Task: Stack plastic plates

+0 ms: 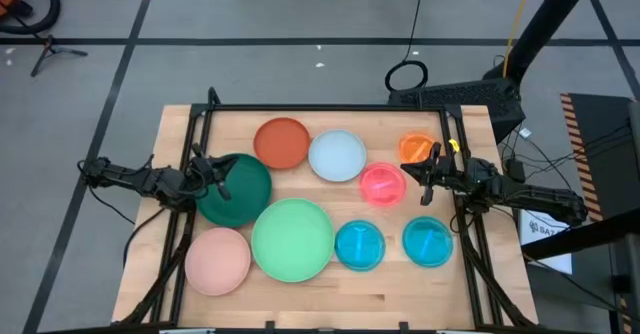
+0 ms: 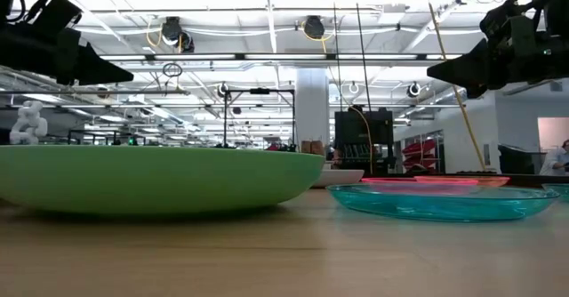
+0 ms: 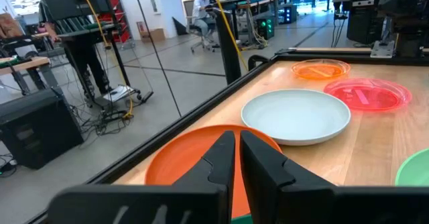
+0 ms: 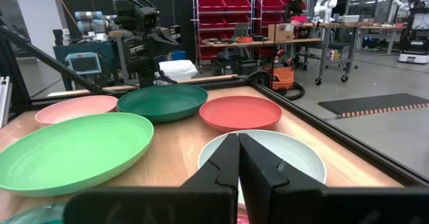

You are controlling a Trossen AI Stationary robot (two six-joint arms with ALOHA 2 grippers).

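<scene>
Nine plates lie flat on the wooden table, none on another. The far row is rust orange, pale blue and bright orange. Dark green and hot pink are in the middle. Along the near side lie salmon pink, light green and two translucent blue plates. My left gripper is shut and hovers over the dark green plate's left part. My right gripper is shut, raised between the hot pink and bright orange plates. In the low view both grippers stand well above the plates.
A black frame runs along the table's far edge and down both sides. Bare wood shows along the near edge. Past the left gripper lie the rust orange plate and the pale blue plate. A person sits far off in the room.
</scene>
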